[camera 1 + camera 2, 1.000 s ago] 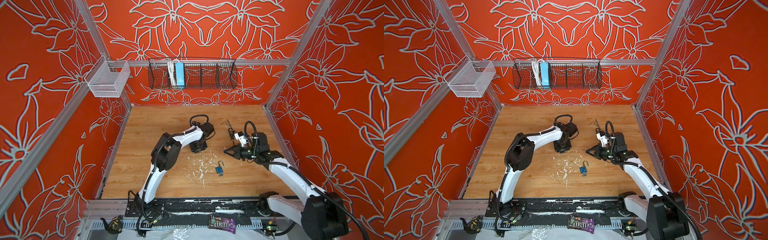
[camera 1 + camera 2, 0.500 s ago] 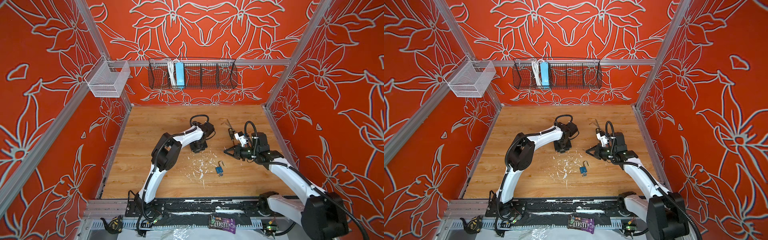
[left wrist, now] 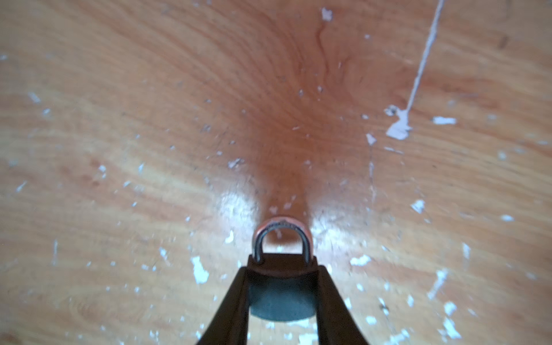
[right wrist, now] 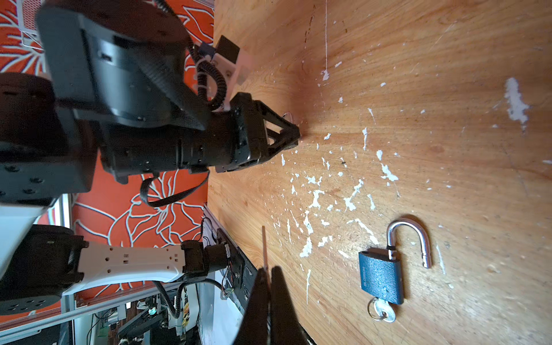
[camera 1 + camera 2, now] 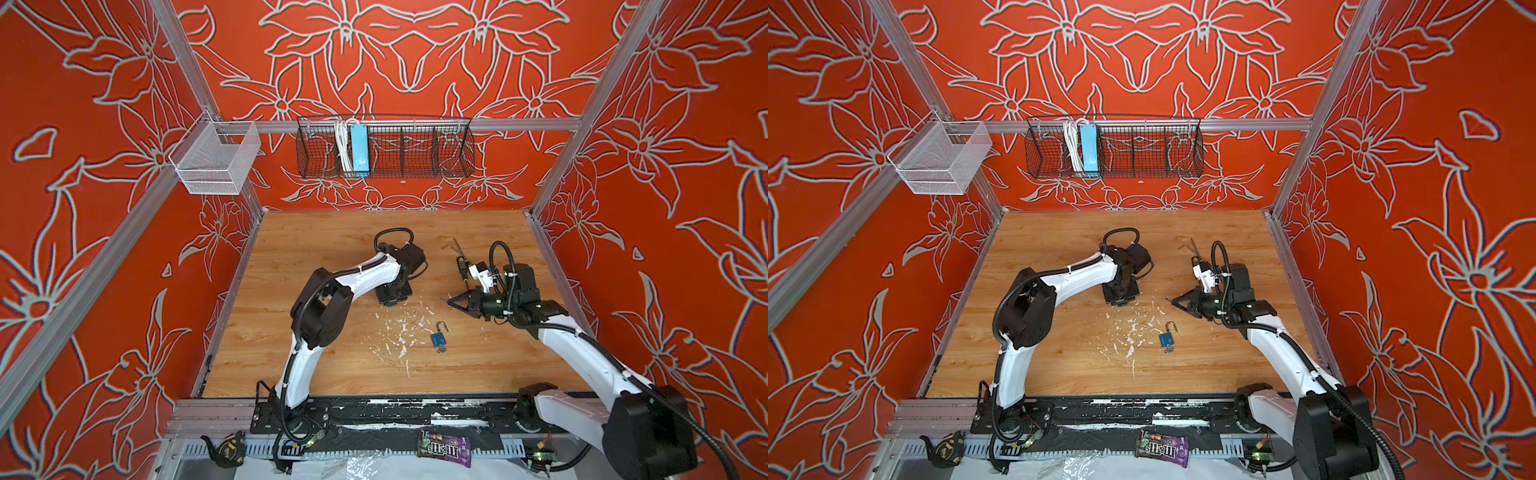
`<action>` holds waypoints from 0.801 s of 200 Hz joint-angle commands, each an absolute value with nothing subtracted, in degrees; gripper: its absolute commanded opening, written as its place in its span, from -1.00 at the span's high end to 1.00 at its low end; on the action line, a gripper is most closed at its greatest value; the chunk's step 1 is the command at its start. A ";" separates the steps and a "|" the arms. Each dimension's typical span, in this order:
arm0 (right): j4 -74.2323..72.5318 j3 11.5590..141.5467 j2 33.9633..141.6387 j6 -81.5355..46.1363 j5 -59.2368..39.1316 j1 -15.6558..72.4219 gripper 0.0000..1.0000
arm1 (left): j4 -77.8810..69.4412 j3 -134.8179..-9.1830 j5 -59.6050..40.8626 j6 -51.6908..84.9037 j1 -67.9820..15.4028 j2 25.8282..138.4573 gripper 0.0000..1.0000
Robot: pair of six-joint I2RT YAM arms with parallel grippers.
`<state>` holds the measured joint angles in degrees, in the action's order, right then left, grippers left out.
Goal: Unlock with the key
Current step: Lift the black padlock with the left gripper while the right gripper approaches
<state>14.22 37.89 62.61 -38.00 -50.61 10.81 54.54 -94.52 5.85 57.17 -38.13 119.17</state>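
Sitting within the left claw (image 3: 282, 268), closed padlock (image 3: 280, 298); blue padlock (image 5: 437, 340) well apart.

Left hand (image 5: 392, 300) down, gripping, right hand (image 5: 449, 300) closed

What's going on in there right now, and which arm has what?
The left gripper points down at the table, jaws closed on the body of a small padlock whose shackle is shut. The right gripper hovers nearby, jaws shut, with a thin pale strip poking out, too slim to identify. A blue padlock lies apart on the wood, shackle already swung open, key in its base.
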 commanded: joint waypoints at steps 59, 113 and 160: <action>23.05 44.07 58.46 -33.90 -45.25 12.85 1.00 | 43.14 -86.01 0.04 70.99 -42.37 105.16 0.79; 27.50 44.78 54.12 -32.44 -36.67 17.55 1.00 | 38.18 -81.51 4.09 80.18 -46.71 98.36 0.87; 27.15 44.00 51.70 -32.74 -30.94 22.59 1.00 | 31.41 -76.61 4.98 85.89 -49.21 94.86 0.96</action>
<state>26.61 43.33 53.36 -33.39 -35.66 20.69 36.14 -78.19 2.94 80.88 -48.12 96.95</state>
